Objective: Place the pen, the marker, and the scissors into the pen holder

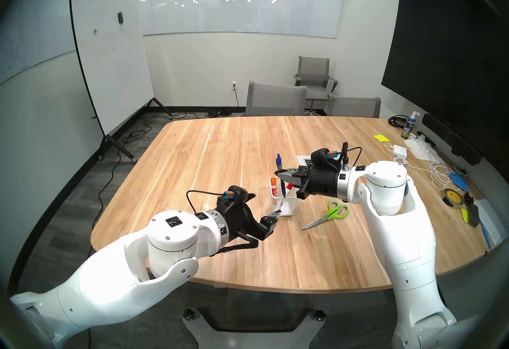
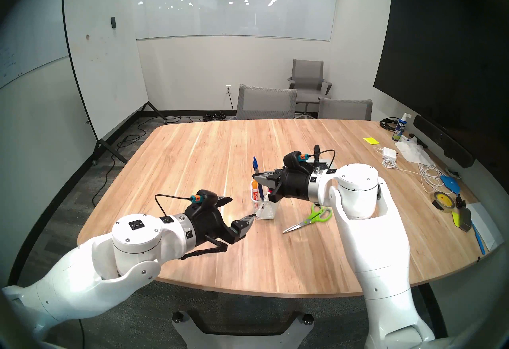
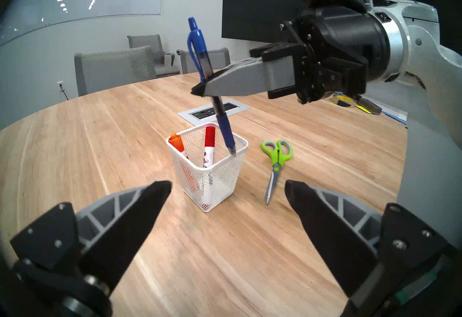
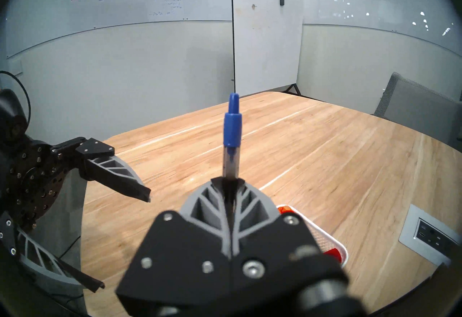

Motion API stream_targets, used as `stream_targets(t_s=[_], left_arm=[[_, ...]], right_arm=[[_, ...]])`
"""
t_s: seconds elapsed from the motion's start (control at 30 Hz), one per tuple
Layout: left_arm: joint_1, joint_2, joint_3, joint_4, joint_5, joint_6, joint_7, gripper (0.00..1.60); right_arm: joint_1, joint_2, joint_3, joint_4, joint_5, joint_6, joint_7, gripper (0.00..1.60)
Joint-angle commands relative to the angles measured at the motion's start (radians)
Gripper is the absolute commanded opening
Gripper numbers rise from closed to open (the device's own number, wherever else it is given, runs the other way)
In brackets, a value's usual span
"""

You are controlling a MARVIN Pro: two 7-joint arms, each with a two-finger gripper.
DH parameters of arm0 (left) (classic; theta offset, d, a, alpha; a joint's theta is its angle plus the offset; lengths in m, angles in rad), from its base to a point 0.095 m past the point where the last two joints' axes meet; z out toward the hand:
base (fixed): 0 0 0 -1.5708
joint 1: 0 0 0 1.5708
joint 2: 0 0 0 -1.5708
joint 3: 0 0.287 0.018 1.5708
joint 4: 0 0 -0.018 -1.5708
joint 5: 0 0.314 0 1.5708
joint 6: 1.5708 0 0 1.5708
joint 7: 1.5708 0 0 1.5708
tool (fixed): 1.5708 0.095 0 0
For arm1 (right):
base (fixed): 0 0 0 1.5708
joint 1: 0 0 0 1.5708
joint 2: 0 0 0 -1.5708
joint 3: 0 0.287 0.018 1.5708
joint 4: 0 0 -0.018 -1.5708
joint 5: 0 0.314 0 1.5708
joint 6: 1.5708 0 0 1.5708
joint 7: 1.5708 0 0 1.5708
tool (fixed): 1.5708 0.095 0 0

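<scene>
Right gripper (image 3: pixel 202 90) clamped tight on the pen (image 3: pixel 200 49), nearly upright, tip right at the pen holder's (image 3: pixel 220 184) near rim, about its 6 o'clock; left gripper (image 3: pixel 227 191) spread wide, holding nothing, parked just short of the holder at its 8 o'clock; two markers already standing in there, orange-capped (image 3: pixel 176 142) and red-capped (image 3: pixel 209 140); scissors (image 3: pixel 276 164) flat on the table (image 1: pixel 220 147) at the holder's 3 o'clock, blades shut, well clear of both grippers; loads of bare wood toward 12 and 9 o'clock; clutter of cables and tape way off by the right edge; grey chairs (image 1: pixel 275 99) and a rolling whiteboard (image 1: pixel 110 64) beyond.
</scene>
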Motion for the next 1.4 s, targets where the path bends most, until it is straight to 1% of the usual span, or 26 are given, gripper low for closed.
stream_targets(t_s=[0.0, 0.3, 0.53, 0.7, 1.0, 1.37], left_arm=[[0.04, 0.015, -0.016, -0.048, -0.001, -0.046, 0.012, 1.6], [0.062, 0.025, -0.018, -0.055, 0.003, -0.079, 0.016, 1.6], [0.074, 0.034, -0.024, -0.065, 0.002, -0.097, 0.018, 1.6], [0.077, 0.036, -0.026, -0.069, 0.001, -0.1, 0.018, 1.6], [0.08, 0.037, -0.028, -0.069, 0.0, -0.104, 0.02, 1.6], [0.084, 0.038, -0.029, -0.071, -0.001, -0.112, 0.021, 1.6]], right_arm=[[0.043, -0.048, 0.007, 0.012, 0.003, -0.011, -0.041, 0.0], [0.057, -0.062, 0.011, 0.032, 0.002, -0.023, -0.063, 0.0], [0.066, -0.048, -0.021, 0.056, -0.028, -0.026, -0.076, 0.0], [0.064, -0.048, -0.028, 0.066, -0.037, -0.032, -0.081, 0.0], [0.072, -0.055, -0.033, 0.113, -0.051, -0.053, -0.089, 0.0], [0.069, -0.047, -0.036, 0.151, -0.057, -0.081, -0.095, 0.0]])
